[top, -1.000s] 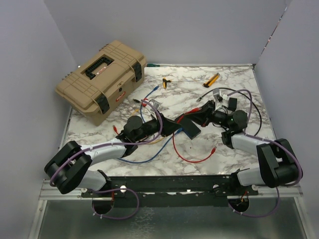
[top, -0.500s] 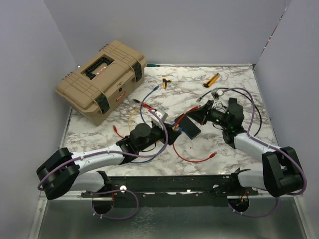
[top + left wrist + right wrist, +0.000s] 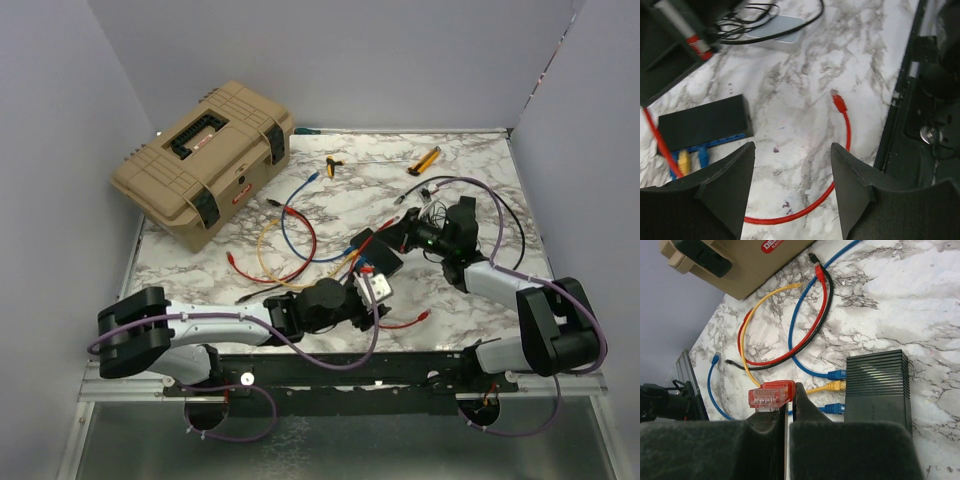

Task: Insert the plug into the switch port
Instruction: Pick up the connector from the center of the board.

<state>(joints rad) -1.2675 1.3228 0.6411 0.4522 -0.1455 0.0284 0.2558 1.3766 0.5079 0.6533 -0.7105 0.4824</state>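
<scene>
**Red plug pinched in the right pincer, well above the black switch**

On the marble desk (image 3: 470, 165) lies a small black switch (image 3: 877, 385). Two blue cables (image 3: 837, 374) and a yellow cable (image 3: 832, 386) are plugged into the ports along one edge. The right pincer (image 3: 787, 407) is pressed almost together, and the red plug (image 3: 771, 395) sticks out at its tips. The plug is in the air, higher up than the plugged-in cables, and does not touch the switch.

The left pincer (image 3: 790, 190) is spread wide and holds nothing. It hangs over bare desk near the front edge, between the switch and a loose red cable end (image 3: 839, 102). A pale flat box (image 3: 775, 32) lies further off under black wires. A tan toolbox (image 3: 205, 150) sits at the far left corner.
</scene>
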